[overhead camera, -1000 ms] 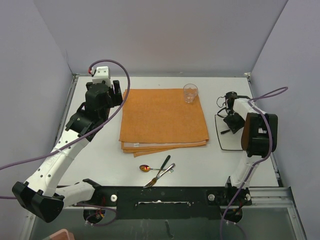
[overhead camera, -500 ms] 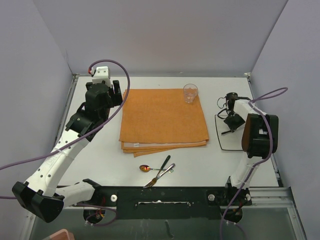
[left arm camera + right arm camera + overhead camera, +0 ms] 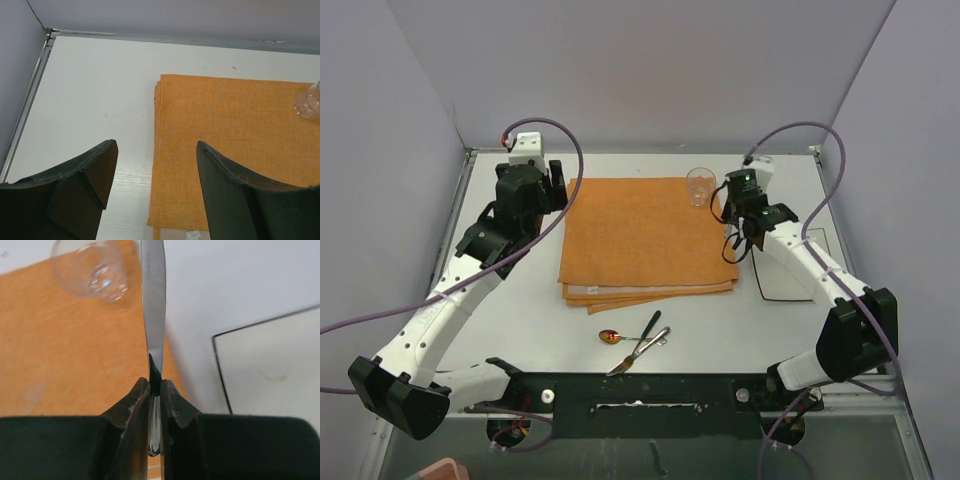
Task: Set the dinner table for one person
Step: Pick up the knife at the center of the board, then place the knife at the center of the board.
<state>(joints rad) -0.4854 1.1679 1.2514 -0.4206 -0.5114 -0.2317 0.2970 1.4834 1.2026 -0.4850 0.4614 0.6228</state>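
Top external view: dinner table (image 3: 520, 320), white-grey, metal-edged, spans the whole workspace in front of both arm bases. On it: folded orange cloth (image 3: 645, 235) at centre; clear glass (image 3: 700, 185) on the cloth's far right corner; square plate (image 3: 790, 270) just right of the cloth; spoon (image 3: 612, 336), fork (image 3: 638, 352) and dark-handled utensil (image 3: 650, 325) clustered near the front edge, below the cloth. Left gripper (image 3: 560, 180) hovers by the cloth's far left corner; left wrist view shows its fingers spread wide, nothing between them, bare table and the cloth edge underneath. Right gripper (image 3: 738, 215) hangs over the gap between cloth and plate; right wrist view shows its fingers (image 3: 137, 400) pinching a knife (image 3: 154, 300) by the base of the blade, the serrated blade running forward along the cloth's right edge, tip near the glass.
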